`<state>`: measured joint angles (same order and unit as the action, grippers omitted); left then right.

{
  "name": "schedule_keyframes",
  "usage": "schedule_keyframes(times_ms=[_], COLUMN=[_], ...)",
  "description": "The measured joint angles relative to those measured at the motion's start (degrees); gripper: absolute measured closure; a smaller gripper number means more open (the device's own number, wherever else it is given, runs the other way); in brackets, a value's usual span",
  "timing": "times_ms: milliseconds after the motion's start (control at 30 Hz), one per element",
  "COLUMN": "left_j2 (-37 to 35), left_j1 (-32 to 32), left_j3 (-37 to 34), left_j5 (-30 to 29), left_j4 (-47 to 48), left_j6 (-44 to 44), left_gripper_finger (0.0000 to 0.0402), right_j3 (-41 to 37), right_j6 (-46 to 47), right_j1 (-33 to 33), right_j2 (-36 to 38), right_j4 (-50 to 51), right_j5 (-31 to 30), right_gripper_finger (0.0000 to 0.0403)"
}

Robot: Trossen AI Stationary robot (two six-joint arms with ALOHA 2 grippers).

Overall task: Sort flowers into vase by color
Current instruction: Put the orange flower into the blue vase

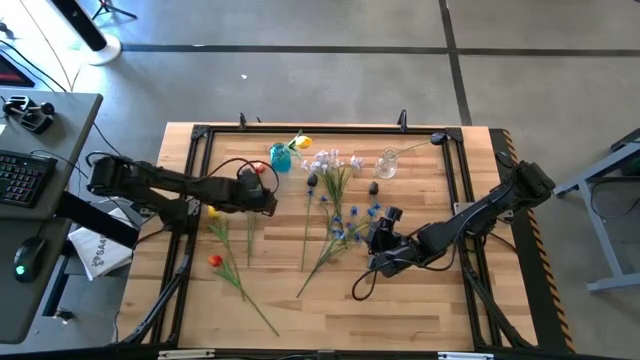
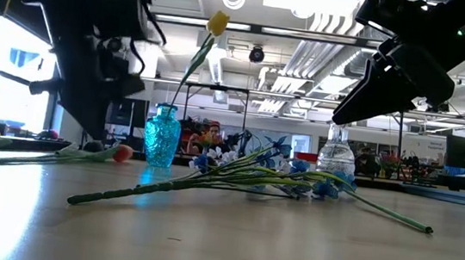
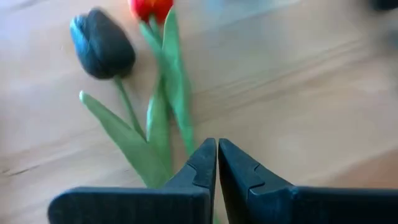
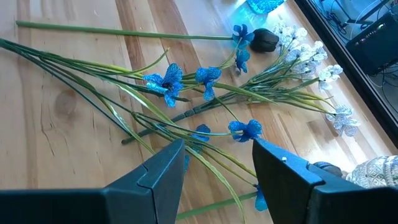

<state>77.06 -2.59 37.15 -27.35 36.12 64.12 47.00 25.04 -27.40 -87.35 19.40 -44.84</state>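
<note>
Hovering with jaws spread, our right gripper [image 4: 214, 165] hangs directly over thin green-stemmed blue-blossomed artificial flowers [image 4: 205, 81] lying lengthwise across the wooden counter [image 4: 74, 149], while our left gripper [image 3: 216, 163] is shut near red tulips [image 3: 151, 9].

right gripper [image 4: 217, 163] over the blue flowers [image 4: 205, 79]
its two dark fingers [image 4: 163, 171] stand apart above the tangled green stems on the wooden table [image 4: 56, 130]; pale blossom sprays [image 4: 308, 62] and a dark tulip head [image 4: 266, 40] lie beyond, near the teal vase [image 4: 264, 5].
</note>
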Motion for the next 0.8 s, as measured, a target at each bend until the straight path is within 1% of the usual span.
schedule_keyframes(times_ms=[133,200,333,400,500,600,800], left_j2=[-6.14,-8.80,-11.30,-11.20,-9.53,-7.11,-0.09], left_j1=[2.91,3.59,3.79,3.43,2.81,2.02,0.14], left_j3=[0.04,-0.10,-2.00,-3.04,-4.67,-5.67,-5.81], left_j5=[-3.18,-3.06,-4.73,-4.85,-4.74,-3.82,-3.31], left_j4=[0.07,-0.04,0.15,-0.03,-1.60,-3.83,-8.30], left_j6=[-0.31,-0.32,-0.34,0.41,1.61,1.63,1.82], left_gripper_finger=[0.0400,0.0399,0.0396,0.0393,0.0377,0.0350,0.0288], right_j3=[0.00,0.00,0.00,0.00,0.00,0.00,0.00], right_j6=[0.15,0.15,0.06,0.00,-0.02,-0.05,-0.26], right_j1=[-0.01,-0.01,-0.01,-0.02,-0.01,-0.01,0.00], right_j2=[0.00,0.00,0.00,0.00,0.00,0.00,-0.02], right_j4=[0.00,0.02,-0.02,-0.06,-0.16,-0.13,-0.36], right_j5=[0.00,0.00,-0.02,-0.02,-0.02,-0.02,-0.02], right_gripper_finger=[0.0217,0.0217,0.0217,0.0217,0.0217,0.0217,0.0217])
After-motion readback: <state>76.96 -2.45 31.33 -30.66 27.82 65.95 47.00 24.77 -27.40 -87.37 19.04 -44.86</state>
